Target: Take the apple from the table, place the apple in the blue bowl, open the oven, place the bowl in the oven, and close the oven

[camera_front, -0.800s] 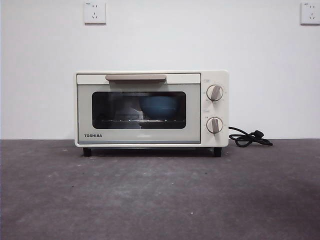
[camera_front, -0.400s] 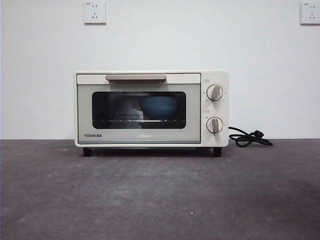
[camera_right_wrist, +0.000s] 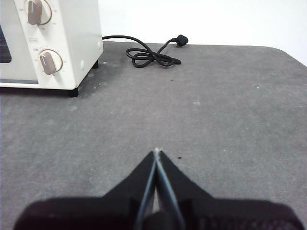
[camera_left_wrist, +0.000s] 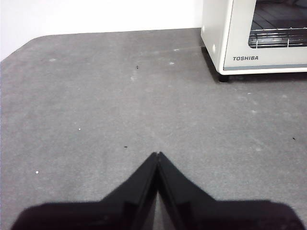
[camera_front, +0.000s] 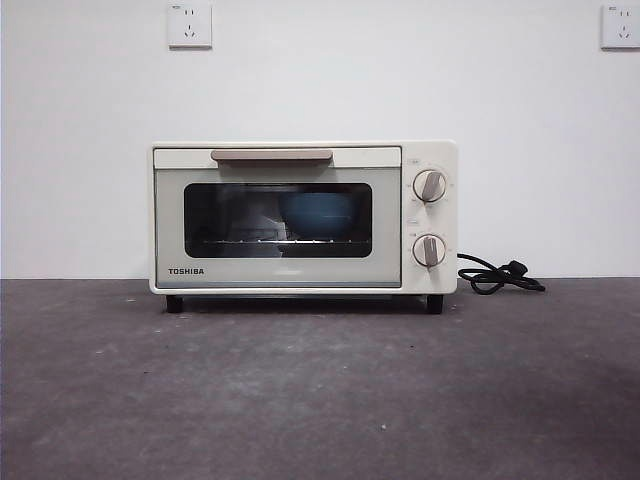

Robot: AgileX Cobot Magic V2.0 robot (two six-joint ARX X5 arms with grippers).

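The cream-white oven (camera_front: 303, 217) stands at the back of the table (camera_front: 320, 390) with its door closed. Through the dark glass I see the blue bowl (camera_front: 320, 213) on the rack inside. The apple is hidden from view. My left gripper (camera_left_wrist: 157, 155) is shut with nothing in it, low over bare table well in front of the oven's (camera_left_wrist: 259, 33) left end. My right gripper (camera_right_wrist: 157, 152) is also shut and empty, over the table in front of the oven's knob side (camera_right_wrist: 50, 40). Neither arm appears in the front view.
A black power cord (camera_front: 498, 276) with its plug lies coiled on the table to the right of the oven, also in the right wrist view (camera_right_wrist: 151, 55). A white wall with two sockets (camera_front: 190, 25) rises behind. The table's rounded left edge (camera_left_wrist: 19, 48) shows.
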